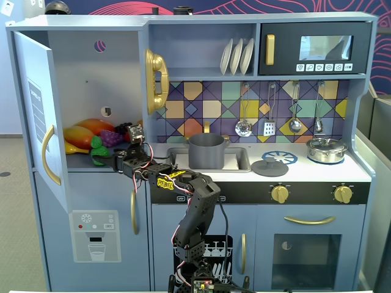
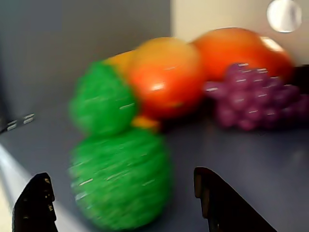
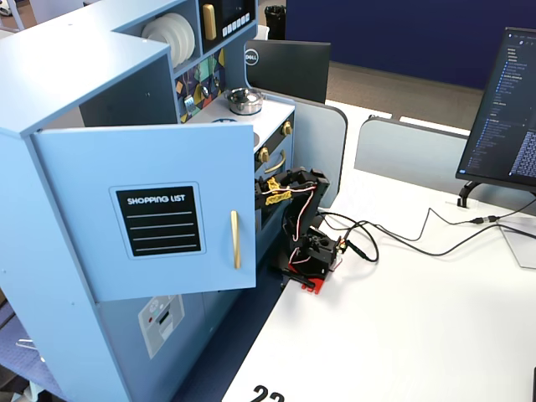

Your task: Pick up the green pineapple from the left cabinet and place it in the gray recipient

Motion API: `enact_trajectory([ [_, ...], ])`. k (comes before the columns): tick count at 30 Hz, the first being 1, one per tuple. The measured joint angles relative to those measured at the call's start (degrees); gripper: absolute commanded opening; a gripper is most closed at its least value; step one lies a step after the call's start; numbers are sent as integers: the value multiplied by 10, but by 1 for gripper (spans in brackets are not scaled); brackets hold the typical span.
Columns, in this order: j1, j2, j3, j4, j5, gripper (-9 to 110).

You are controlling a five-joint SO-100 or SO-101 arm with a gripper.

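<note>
Wrist view shows the gripper [image 2: 120,203] spread wide, holding nothing, with one dark finger [image 2: 34,205] at the bottom left and the other at the bottom right. The green pineapple [image 2: 118,181] sits between the two fingers, on the gray-blue shelf, and it looks blurry. Whether the fingers touch it cannot be told. Its bumpy round body is near the camera and its leafy tuft is just behind. Right behind the tuft is an orange and yellow fruit [image 2: 164,77], and another orange fruit [image 2: 236,46] lies to the right of that. A purple grape bunch [image 2: 253,96] lies in front of that second fruit. In a fixed view from the front, the left cabinet [image 1: 91,79] has its door [image 1: 40,116] swung open to the left, and the fruits lie in a pile on its shelf. The black arm [image 1: 195,207] stands in front of the toy kitchen and reaches left into the cabinet, next to the green pineapple [image 1: 98,151]. The gray recipient [image 1: 206,150] sits in the sink, well to the right of the cabinet. A flat gray lid [image 1: 269,167] lies on the counter beside the sink, and a shiny silver pot [image 1: 327,149] stands further right. In a fixed view from the side, the open door [image 3: 151,209] has a black shopping list sign [image 3: 157,221] on it and hides the shelf.
</note>
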Motion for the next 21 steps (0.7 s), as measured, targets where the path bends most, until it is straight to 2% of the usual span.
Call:
enact_trajectory([
  [8,-14,-75,-65,9,-18,27],
  [9,-18,-91,-80,10,-22,24],
  [12,-35,-138,-129,20,-41,1],
  [13,-40,-153,-143,25,-55,0],
  [21,-60,-148,-176,15,-115,0],
])
